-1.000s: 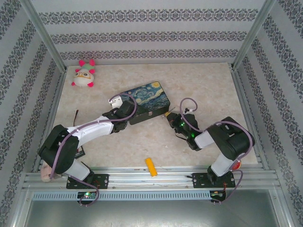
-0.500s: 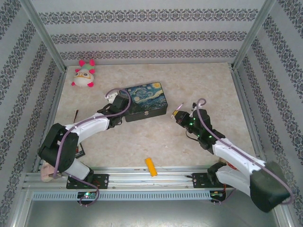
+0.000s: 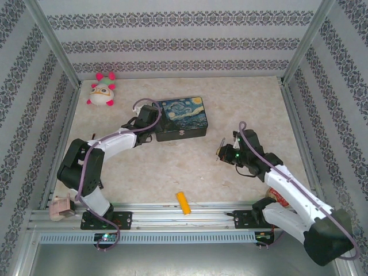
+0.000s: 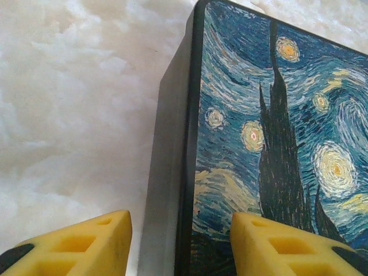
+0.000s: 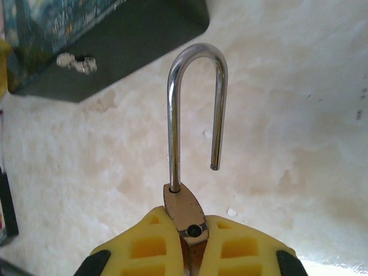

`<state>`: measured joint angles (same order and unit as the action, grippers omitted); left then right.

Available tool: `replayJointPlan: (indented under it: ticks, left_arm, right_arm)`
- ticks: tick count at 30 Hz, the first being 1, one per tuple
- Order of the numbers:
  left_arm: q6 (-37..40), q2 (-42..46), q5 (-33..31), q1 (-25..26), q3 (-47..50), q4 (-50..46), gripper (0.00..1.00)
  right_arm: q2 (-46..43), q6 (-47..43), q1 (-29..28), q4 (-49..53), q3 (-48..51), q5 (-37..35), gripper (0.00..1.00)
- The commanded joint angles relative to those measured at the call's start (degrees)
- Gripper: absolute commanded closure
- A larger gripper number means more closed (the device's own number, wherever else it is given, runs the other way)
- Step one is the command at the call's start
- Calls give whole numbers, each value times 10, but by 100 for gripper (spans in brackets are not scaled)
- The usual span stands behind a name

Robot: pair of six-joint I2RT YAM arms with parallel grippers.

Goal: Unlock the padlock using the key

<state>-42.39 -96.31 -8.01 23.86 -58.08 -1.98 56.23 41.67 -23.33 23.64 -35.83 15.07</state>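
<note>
Evidently the right claw (image 5: 187, 221) was clamped on the padlock (image 5: 181, 204), its two yellow fingers (image 5: 149, 244) pressed together against the flat sides of the small brass-coloured body. The lock's thin silver shackle (image 5: 172, 115) stood out straight ahead of the fingertips. One leg was seated in the body, while the other hung free with its cut end clear of the body, so the lock was open. From above, this claw and its lock sat right of the painted box (image 3: 183, 118) and nearer than it, well apart from the box and over bare desk (image 3: 172, 172). The lock was held clear of the desk. In the right wrist view the box's dark near wall lay beyond the shackle to the left, with a small silver clasp (image 5: 77, 62) on it.

The left claw (image 4: 179, 218) was at the box's left end with its jaws apart. One yellow finger (image 4: 75, 247) hung over the desk just beside the box's dark side wall. The other finger (image 4: 287, 247) was over the blue, starry lid, so the box's top edge ran between them. Contact with the box could not be made out.

Elsewhere on the desk, a pink-and-white plush toy (image 3: 102, 92) lay in the far left corner. A yellow-orange block (image 3: 183, 202) lay at the near edge between the two arm bases.
</note>
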Motion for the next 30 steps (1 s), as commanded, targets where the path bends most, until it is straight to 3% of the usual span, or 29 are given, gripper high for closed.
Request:
replayJointPlan:
  ticks: [1, 11, 16, 22, 30]
  left_arm:
    - [10, -11, 23, -19, -21, 22, 49]
    - [4, -18, 72, -55, -44, 48, 46]
    - [4, 6, 84, -59, -32, 54, 29]
    - [-10, 63, 81, -61, 21, 53, 2]
    - [-32, 150, 74, -69, 102, 51, 1]
  right_arm:
    - [44, -51, 7, 49, -39, 69, 100]
    - [146, -104, 11, 82, -97, 131, 100]
    - [200, -125, 11, 81, -109, 179, 100]
    - [268, -151, 10, 87, -128, 198, 100]
    - [359, -193, -10, 90, -166, 234, 98]
